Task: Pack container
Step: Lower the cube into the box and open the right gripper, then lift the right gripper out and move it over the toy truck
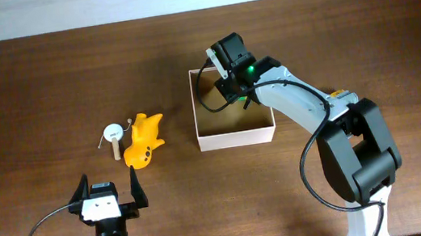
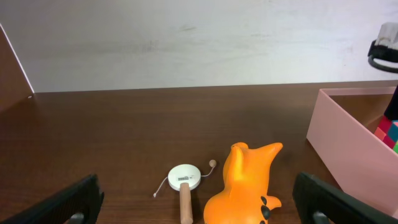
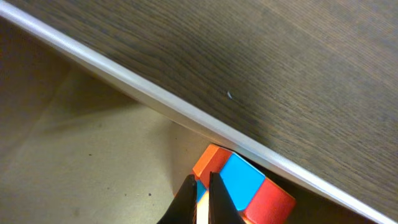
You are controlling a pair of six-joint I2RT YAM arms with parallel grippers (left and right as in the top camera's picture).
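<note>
The container (image 1: 238,139) is a square white-walled box with a tan floor, at the table's middle right; its wall also shows in the left wrist view (image 2: 348,146) and the right wrist view (image 3: 155,102). My right gripper (image 1: 231,91) is down inside it at the far side. Its fingers (image 3: 202,193) are shut with only a sliver between them, just above a multicoloured cube (image 3: 249,180) lying against the wall. An orange animal toy (image 1: 144,140) and a small white drum on a wooden stick (image 1: 113,135) lie left of the container. My left gripper (image 1: 109,188) is open and empty, just short of them.
In the left wrist view the orange toy (image 2: 245,183) and the drum (image 2: 185,177) lie between my spread fingers, and the cube (image 2: 388,132) peeks over the container wall. The right arm reaches over the container's right side. The table's far edge meets a pale wall.
</note>
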